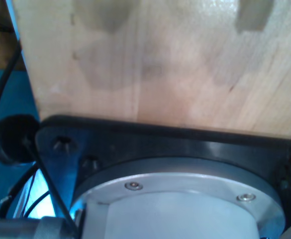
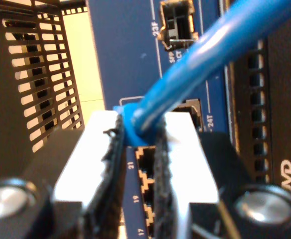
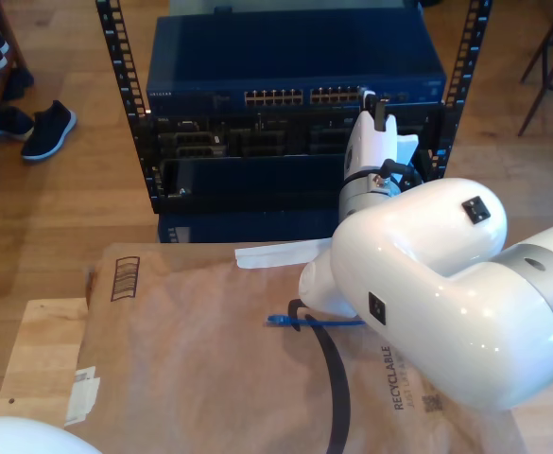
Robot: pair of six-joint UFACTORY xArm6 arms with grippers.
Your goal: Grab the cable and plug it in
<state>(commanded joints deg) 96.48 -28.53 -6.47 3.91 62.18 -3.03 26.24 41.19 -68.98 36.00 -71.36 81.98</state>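
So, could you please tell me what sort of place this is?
Probably a lab or workshop set up as a network test bench: an open equipment rack holding a network switch on a wooden floor, with a paper-covered worktable in front.

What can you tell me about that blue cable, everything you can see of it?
The cable is thin, round and bright blue, with a smooth plastic-looking jacket. In the second wrist view its blue-booted end is clamped between the dark pads of my second gripper, right in front of the network switch, over its numbered ports; the plug tip is hidden. The cable runs up and away from the pads. In the exterior view another stretch, ending in a plug, lies on the brown paper.
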